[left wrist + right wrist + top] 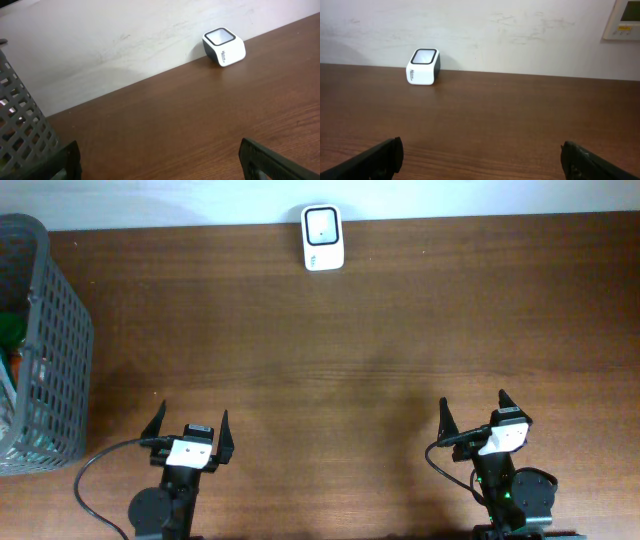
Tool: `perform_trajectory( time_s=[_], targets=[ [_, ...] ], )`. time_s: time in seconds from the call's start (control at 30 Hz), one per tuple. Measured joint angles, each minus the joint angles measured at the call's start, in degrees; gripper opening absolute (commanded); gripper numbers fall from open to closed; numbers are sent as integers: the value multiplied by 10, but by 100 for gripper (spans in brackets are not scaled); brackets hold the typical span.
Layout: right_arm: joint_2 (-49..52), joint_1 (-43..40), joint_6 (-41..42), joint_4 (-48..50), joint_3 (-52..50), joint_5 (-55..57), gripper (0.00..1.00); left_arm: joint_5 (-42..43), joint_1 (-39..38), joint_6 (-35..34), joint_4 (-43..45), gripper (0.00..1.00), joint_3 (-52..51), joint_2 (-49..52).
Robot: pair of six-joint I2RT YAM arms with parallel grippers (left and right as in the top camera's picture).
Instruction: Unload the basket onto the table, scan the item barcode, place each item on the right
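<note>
Scanner (322,238) sat at 12 o'clock on the table (350,350), against the wall (480,30). It was a small white box with rounded corners, a dark-framed window on top, a dark back and small print on the front that was too small to read. A grey mesh basket (50,350) stood at 9 o'clock; something green (8,328) showed inside, but I couldn't identify it. Left gripper (190,425) was at 7 o'clock and right gripper (473,405) at 5 o'clock, both with fingers spread wide, holding nothing, well apart from the scanner.
</note>
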Motion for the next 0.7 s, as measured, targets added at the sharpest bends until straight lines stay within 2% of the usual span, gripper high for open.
perform_trajectory(
  time_s=[0.47, 0.7],
  targets=[
    [0, 0, 0, 0, 0, 0, 98, -2, 0, 0, 0, 99, 0, 0],
    [0, 0, 0, 0, 0, 0, 98, 37, 0, -12, 25, 99, 15, 14]
  ],
)
